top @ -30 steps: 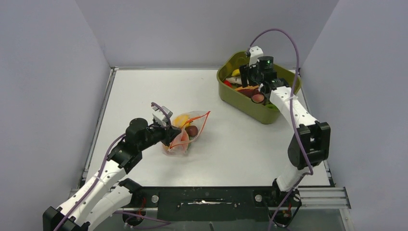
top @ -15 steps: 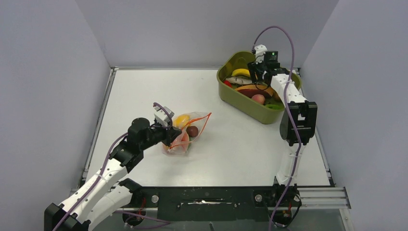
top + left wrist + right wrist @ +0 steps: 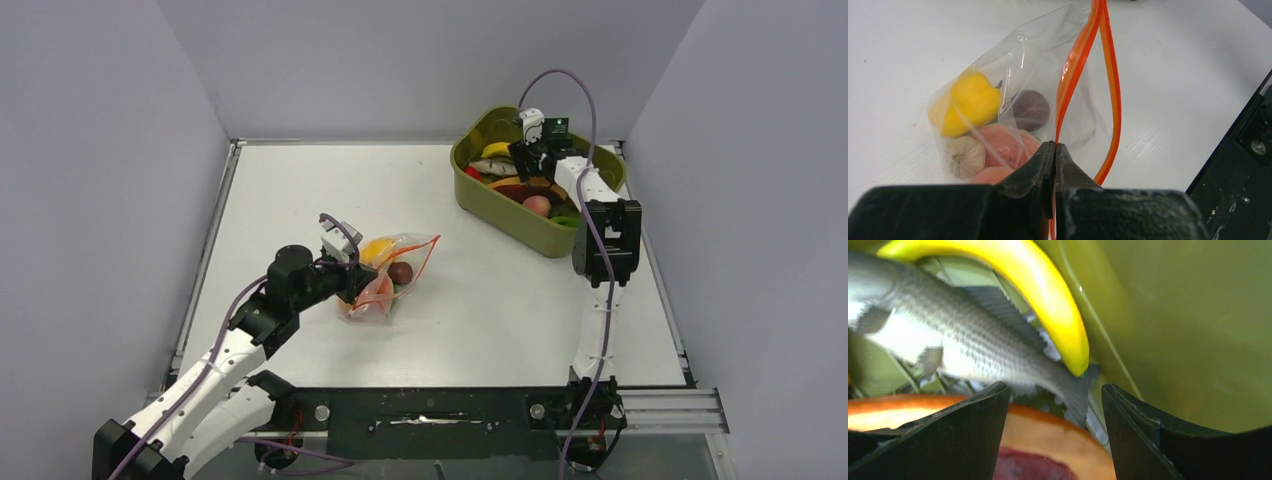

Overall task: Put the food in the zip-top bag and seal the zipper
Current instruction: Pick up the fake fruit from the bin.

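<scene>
The clear zip-top bag [image 3: 392,272] lies mid-table with its red-orange zipper [image 3: 1110,75] gaping open. Inside are a yellow pepper [image 3: 965,101], a dark purple piece [image 3: 1031,109], peach-coloured pieces [image 3: 1004,150] and a garlic bulb [image 3: 964,157]. My left gripper [image 3: 1054,146] is shut on one side of the zipper strip partway along the bag's opening. My right gripper [image 3: 1055,405] is open inside the olive-green tub [image 3: 480,125], low over a yellow banana [image 3: 1048,292], a grey toy fish [image 3: 973,345] and an orange-rimmed slice with a dark red centre [image 3: 1048,440].
The tub [image 3: 1188,320] stands at the back right and holds several more toy foods, among them a peach [image 3: 537,205]. Its wall is close on the right of my right fingers. Grey walls enclose the table [image 3: 480,300] on three sides.
My right gripper has dropped lower among the food. The left gripper and the bag have stayed put.
</scene>
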`<state>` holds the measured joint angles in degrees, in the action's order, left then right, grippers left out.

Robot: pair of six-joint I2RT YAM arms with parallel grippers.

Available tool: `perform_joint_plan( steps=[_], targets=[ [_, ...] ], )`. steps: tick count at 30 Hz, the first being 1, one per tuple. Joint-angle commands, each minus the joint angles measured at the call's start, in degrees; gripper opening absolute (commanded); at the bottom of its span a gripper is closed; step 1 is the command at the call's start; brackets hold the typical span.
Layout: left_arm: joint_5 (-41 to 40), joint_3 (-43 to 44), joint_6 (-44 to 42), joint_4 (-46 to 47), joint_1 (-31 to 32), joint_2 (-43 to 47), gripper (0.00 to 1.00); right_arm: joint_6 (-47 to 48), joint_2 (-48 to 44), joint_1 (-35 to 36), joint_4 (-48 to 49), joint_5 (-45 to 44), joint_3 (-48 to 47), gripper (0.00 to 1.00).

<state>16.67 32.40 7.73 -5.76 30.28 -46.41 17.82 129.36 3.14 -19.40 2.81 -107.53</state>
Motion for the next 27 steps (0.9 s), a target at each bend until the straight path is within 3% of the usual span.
perform_joint_plan(
  steps=[1,11,27],
  targets=[
    [-1.3,0.1,-0.2,3.4,0.2,-0.3,0.00,1.2,3.2,0.2,5.1,0.1,-6.4,0.68],
    [-1.0,0.5,-0.5,3.6,0.1,-1.3,0.00,3.0,10.4,0.1,5.6,0.3,-11.5,0.65],
    [-0.9,0.2,0.2,4.0,0.2,-0.4,0.00,0.7,1.9,0.3,10.0,-0.1,-3.6,0.33]
  ],
)
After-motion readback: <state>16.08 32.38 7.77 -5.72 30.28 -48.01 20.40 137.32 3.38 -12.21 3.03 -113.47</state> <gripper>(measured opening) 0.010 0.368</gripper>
